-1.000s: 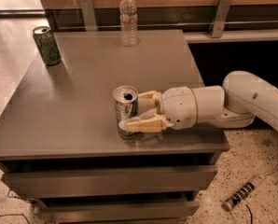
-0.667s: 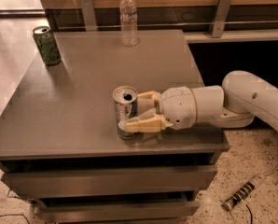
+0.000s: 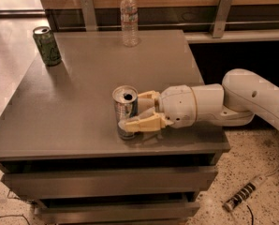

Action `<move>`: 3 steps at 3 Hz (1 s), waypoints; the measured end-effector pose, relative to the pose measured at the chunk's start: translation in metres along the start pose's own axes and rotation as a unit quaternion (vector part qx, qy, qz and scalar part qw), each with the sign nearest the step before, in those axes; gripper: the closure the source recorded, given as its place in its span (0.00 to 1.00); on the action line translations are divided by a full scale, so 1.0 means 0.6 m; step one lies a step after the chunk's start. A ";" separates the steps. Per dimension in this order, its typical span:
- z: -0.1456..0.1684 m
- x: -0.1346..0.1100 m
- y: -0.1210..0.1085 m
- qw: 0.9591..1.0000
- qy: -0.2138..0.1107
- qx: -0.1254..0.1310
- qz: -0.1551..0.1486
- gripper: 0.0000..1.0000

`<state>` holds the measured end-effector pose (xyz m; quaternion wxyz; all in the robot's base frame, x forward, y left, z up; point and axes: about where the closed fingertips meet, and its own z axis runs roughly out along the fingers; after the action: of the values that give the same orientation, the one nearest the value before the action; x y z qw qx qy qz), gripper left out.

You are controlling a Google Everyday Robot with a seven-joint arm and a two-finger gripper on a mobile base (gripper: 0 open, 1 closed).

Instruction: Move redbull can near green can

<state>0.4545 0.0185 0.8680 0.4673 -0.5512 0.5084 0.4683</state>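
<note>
Your pincer (image 3: pixel 132 110) is clasped on the tall slim silver-and-blue redbull can (image 3: pixel 124 106), which stands upright near the grey counter's (image 3: pixel 69 111) near edge. The shorter green can (image 3: pixel 47 46) sits well apart at the far left corner.

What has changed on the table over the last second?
The gripper has just closed on the redbull can near the front edge of the table. The green can at the far left corner and the water bottle at the back have not moved.
</note>
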 end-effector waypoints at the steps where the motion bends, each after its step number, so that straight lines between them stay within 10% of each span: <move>1: -0.033 -0.010 -0.068 0.999 0.017 0.021 0.023 1.00; 3: -0.069 -0.029 -0.202 0.996 0.034 0.070 0.051 1.00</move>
<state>0.5763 -0.0150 0.8951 0.4628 -0.5060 0.5831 0.4356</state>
